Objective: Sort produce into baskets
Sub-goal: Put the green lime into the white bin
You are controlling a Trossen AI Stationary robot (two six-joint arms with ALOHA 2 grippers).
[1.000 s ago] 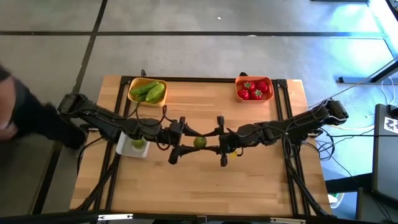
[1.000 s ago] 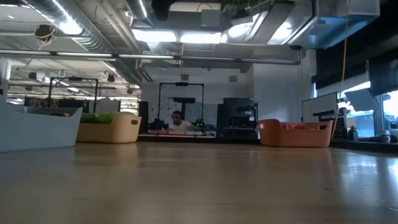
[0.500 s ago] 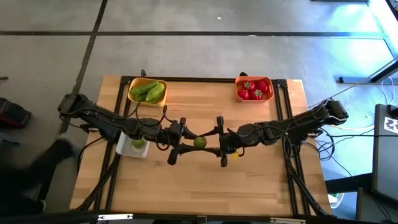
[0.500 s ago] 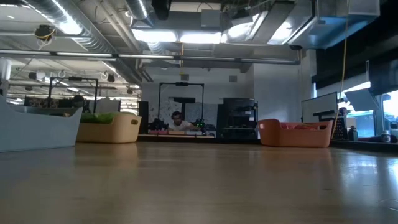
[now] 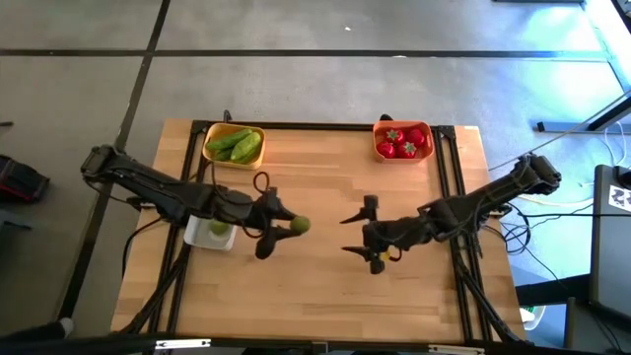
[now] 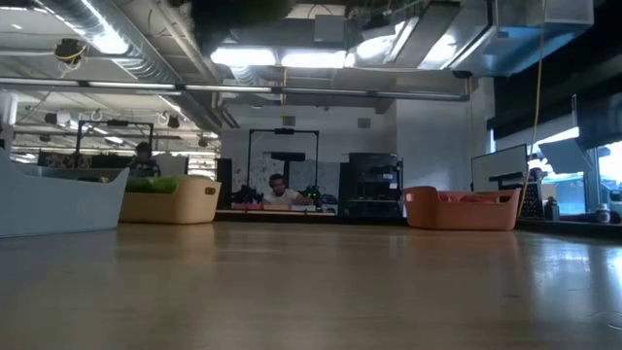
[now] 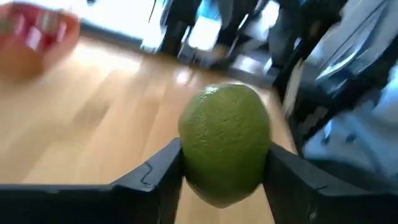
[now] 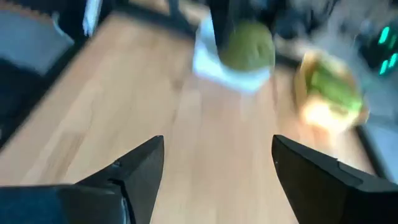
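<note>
My left gripper (image 5: 290, 227) is shut on a round green lime (image 5: 299, 225) above the middle of the table, left of centre. My right gripper (image 5: 347, 234) is open and empty to the right of the lime, facing it. The whitish tray (image 5: 202, 234) holds another lime (image 5: 219, 229) at the table's left. The yellow basket (image 5: 234, 145) holds green cucumber pieces at the far left. The orange basket (image 5: 403, 140) holds red pieces with green tops at the far right. The right wrist view shows the held lime (image 8: 247, 46) ahead of its open fingers. My left gripper pinches the lime's two opposite sides (image 7: 186, 155) between its two fingers (image 7: 158, 177), about its middle. The fingers come level from the table's left side. The lime is lifted clear of the table.
Bare wood lies between the grippers and the table's near edge. In the low view the whitish tray (image 6: 53, 199) stands nearer at the left, the yellow basket (image 6: 170, 199) and the orange basket (image 6: 462, 209) along the far side. People show in the room behind.
Both grippers met at the lime in the table's middle. My right gripper has drawn back toward the table's right edge, away from the lime. My left gripper has carried the lime a little toward the table's left edge, still clear of the table.
</note>
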